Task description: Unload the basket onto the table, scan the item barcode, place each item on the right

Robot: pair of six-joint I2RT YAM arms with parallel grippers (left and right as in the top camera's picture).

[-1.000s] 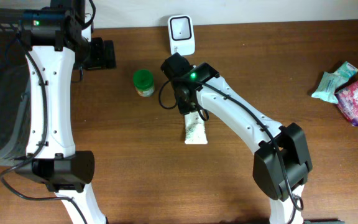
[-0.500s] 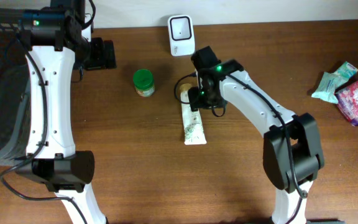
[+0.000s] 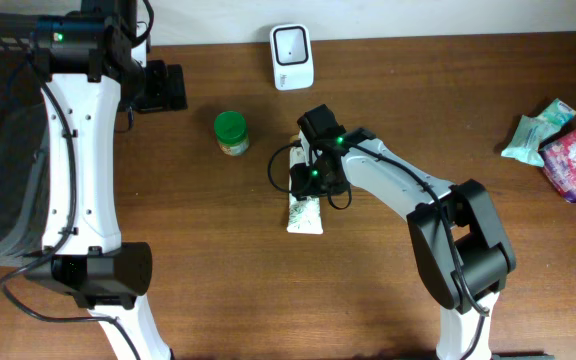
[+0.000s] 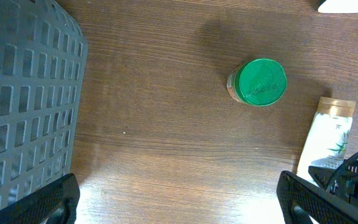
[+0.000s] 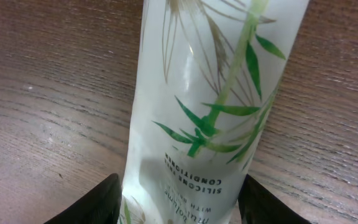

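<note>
Left arm (image 3: 73, 150): straight, base behind its claw.
Left gripper (image 4: 179, 208): jaws spread wide.
Right arm (image 3: 398, 185): bent, base behind and right of its claw.
Right gripper (image 5: 180, 202): pointing down, jaws half apart, grip unclear.

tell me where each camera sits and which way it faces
overhead: above the table, looking straight down; left arm and right arm show
left wrist: on the left arm, facing down at jar and tube; open left end effector shows
right wrist: close above the tube, facing down; right end effector fingers flank it
shared: tube appears in all three
</note>
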